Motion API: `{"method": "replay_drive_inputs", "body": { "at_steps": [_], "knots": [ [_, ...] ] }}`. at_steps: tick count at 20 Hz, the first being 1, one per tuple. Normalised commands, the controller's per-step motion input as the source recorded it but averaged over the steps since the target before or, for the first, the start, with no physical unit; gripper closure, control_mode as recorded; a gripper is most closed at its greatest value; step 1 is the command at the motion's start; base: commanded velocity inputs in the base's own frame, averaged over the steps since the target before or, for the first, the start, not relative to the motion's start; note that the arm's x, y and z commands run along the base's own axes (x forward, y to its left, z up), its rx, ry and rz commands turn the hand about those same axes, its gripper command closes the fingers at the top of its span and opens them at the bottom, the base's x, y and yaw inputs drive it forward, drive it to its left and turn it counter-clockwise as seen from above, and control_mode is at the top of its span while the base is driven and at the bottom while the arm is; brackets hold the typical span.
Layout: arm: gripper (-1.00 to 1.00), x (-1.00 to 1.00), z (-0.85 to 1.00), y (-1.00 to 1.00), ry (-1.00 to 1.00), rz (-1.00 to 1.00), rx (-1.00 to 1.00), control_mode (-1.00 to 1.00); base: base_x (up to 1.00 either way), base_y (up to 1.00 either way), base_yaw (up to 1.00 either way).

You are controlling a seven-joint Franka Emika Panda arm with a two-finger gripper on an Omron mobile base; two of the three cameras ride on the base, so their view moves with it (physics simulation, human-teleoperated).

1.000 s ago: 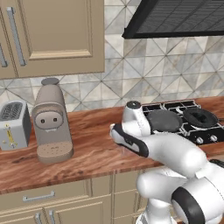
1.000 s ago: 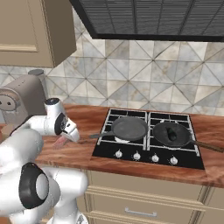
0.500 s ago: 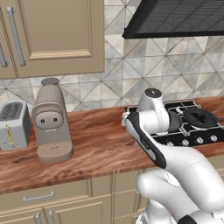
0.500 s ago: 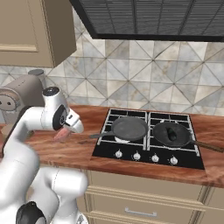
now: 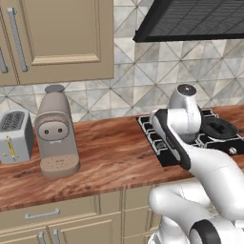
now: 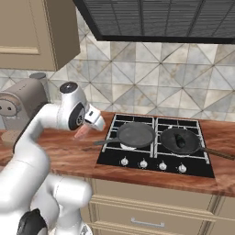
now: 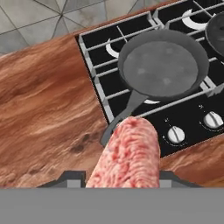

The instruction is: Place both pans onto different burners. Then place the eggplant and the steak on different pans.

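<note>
My jaws are clamped on the steak, which hangs lengthwise from my gripper above the wood counter, clear of the cooktop. At one o'clock in my hand view sits the empty grey pan on its burner, presumably the steak's target, since the eggplant seems already to lie in the darker pan. My arm arches high, wrist tipped toward the stove.

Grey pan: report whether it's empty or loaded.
Empty. The grey pan sits on the left front burner showing a bare bottom; the steak is in the gripper above the counter; the eggplant lies in the darker pan.
</note>
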Motion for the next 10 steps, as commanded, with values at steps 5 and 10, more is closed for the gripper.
{"method": "replay_drive_inputs", "body": {
  "at_steps": [5, 10],
  "knots": [
    [1.0, 0.48, 0.14, -0.67, 0.0, 0.02, 0.0, -1.0, 0.0, 0.0, 0.0],
    [1.0, 0.57, 0.07, -0.68, 0.0, 0.03, 0.0, -1.0, 0.0, 0.0, 0.0]
  ]
}}
